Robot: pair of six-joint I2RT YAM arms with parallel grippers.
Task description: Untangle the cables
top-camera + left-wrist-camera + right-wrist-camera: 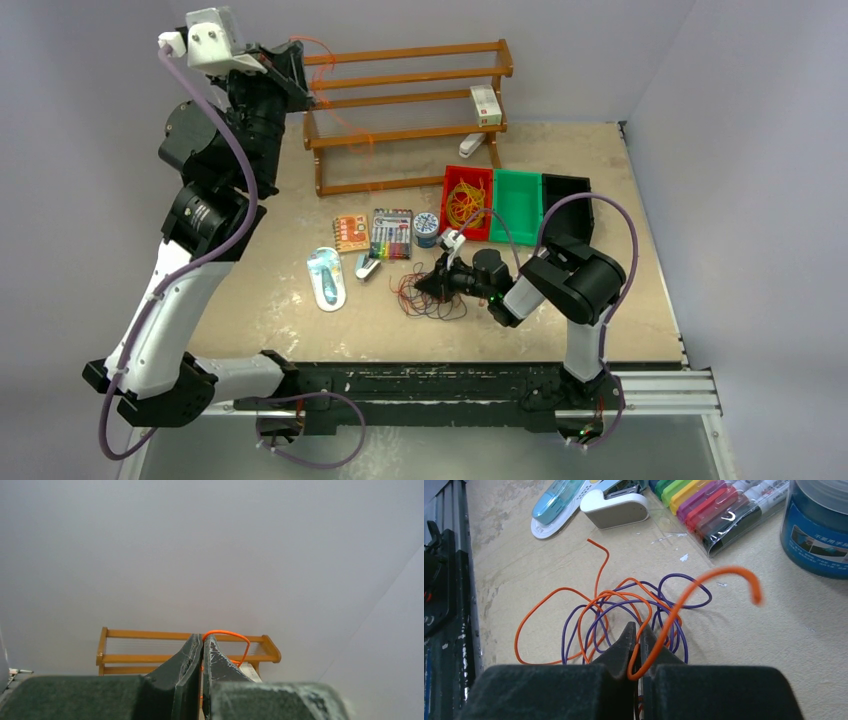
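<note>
Nearest, the right gripper (639, 632) is clamped on one orange wire (684, 595) above a tangle of thin orange and purple cables (624, 610) on the scuffed beige tabletop (270, 310). Farther back, yellow cable loops (464, 200) fill a red plastic bin (447, 195). At the rear, the raised left gripper (202, 645) pinches another orange strand (235, 635) before a wooden slatted rack (150, 658). Pale grey walls (200, 555) enclose everything.

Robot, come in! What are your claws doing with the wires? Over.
Left gripper up high, shut on orange loop. Right gripper shut on orange cable in the tangle. Stapler, markers nearby, not touching.
</note>
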